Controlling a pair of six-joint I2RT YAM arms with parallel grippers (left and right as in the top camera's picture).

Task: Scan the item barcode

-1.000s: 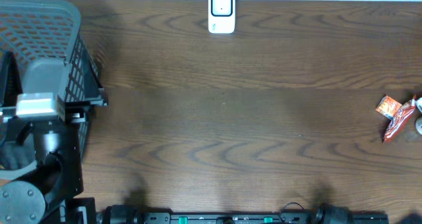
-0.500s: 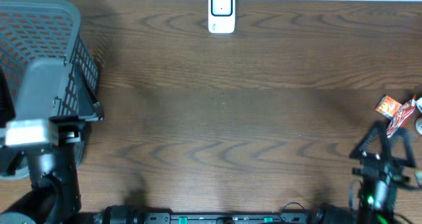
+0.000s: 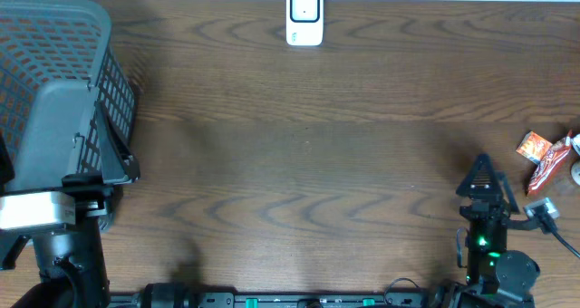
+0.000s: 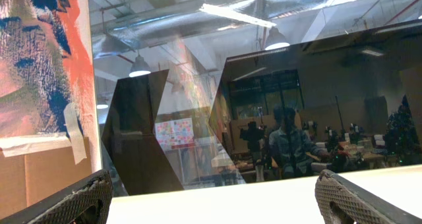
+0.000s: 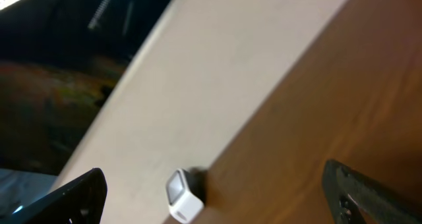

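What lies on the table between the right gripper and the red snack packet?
Nothing. In the overhead view, only bare table lies between the right gripper and the packet.

Even light, right wrist view blurred (badly)

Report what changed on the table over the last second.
The left arm drew back from over the basket toward the near table edge. The right arm came into view and swung left, its hand open and empty. Nothing was taken hold of or let go. The scanner, the basket and the snack bar stayed put.
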